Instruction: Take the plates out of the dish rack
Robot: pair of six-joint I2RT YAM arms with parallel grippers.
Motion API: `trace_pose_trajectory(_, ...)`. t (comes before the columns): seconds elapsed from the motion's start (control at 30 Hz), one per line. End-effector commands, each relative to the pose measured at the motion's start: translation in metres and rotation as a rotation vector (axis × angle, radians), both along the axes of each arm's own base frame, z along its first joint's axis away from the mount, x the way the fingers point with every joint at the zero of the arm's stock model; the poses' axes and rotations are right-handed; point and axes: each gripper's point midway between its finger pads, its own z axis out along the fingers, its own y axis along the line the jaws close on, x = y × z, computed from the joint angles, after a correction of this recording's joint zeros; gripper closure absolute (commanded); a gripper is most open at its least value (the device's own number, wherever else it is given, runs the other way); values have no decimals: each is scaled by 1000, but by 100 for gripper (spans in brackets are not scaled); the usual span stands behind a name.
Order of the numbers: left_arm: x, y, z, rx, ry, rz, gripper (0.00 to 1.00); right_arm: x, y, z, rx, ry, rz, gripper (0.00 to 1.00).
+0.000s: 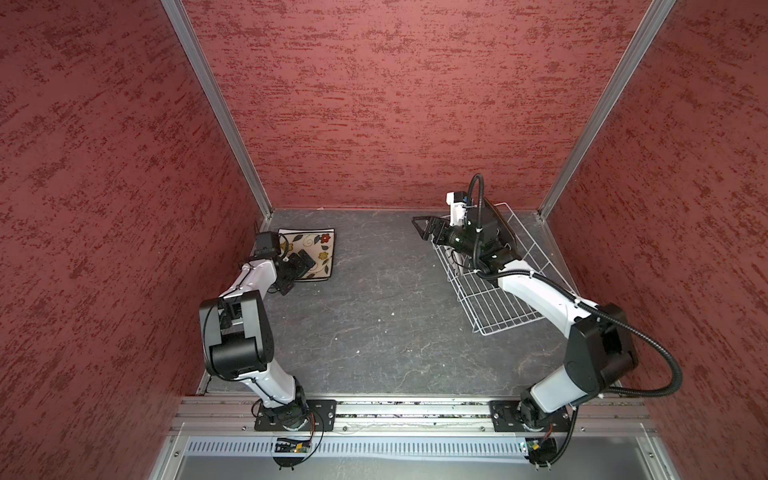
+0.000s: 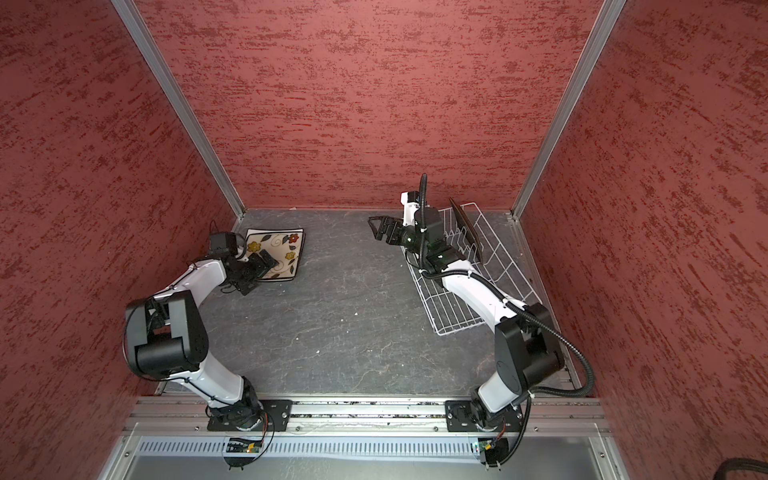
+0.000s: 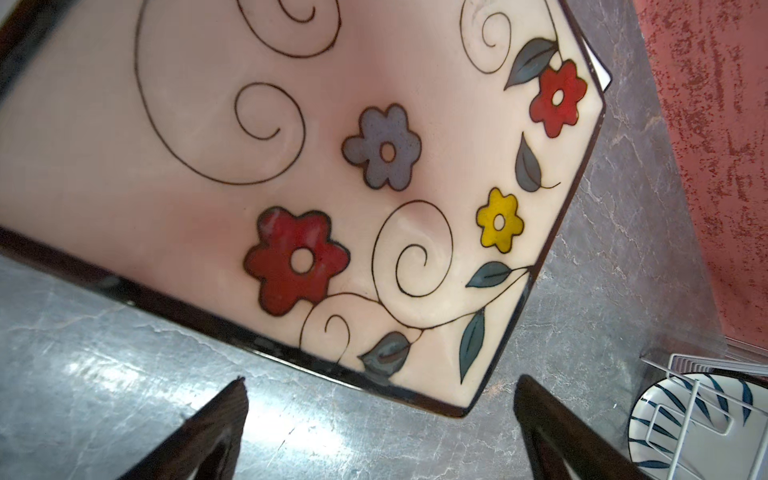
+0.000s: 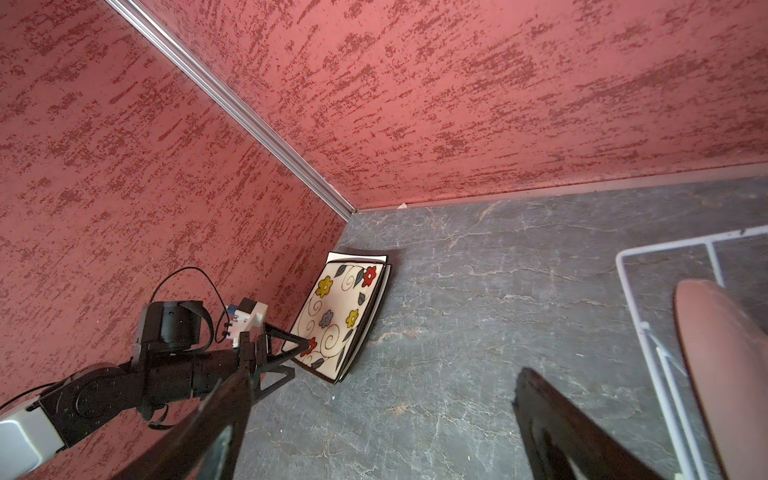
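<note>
At the far left of the counter (image 1: 374, 316), we see the floral plate (image 1: 316, 245) lying face up, our left claw (image 3: 380, 384) spread wide just over its near edge, holding nothing. Far right, our right claw (image 1: 420, 227) hangs spread and empty by the far left corner of the dish rack (image 1: 494, 299). Inside the rack a black plate (image 2: 467, 232) stands upright, and a streaked round plate (image 3: 681, 419) sits there too.

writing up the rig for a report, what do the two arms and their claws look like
The left arm and right arm both have glossy white link shells and chunky black joint housings, bolted to black base plates. The left claw and right claw are black, each with two open triangular-frame fingers. A ribbed black hose loops along the right arm; thin black cables run on the left.
</note>
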Motion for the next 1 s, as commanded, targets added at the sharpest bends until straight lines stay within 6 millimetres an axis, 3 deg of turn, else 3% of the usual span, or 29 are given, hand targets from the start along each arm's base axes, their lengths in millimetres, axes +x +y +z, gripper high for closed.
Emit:
trace_pose_trajectory(0.0, 9, 0, 0, -16, -27, -20, 1, 3, 2, 23, 36, -55, 12, 1)
trace_pose_trajectory(0.27, 23, -2, -1, -41, -31, -29, 0, 4, 2, 22, 34, -52, 6, 1)
trace_pose_trajectory(0.53, 35, 0, 10, -24, -55, -21, 0, 5, 1, 24, 38, -58, -1, 1)
trace_pose_trajectory(0.97, 39, 2, 10, -42, -57, -4, 1, 3, 1, 26, 38, -61, 3, 1)
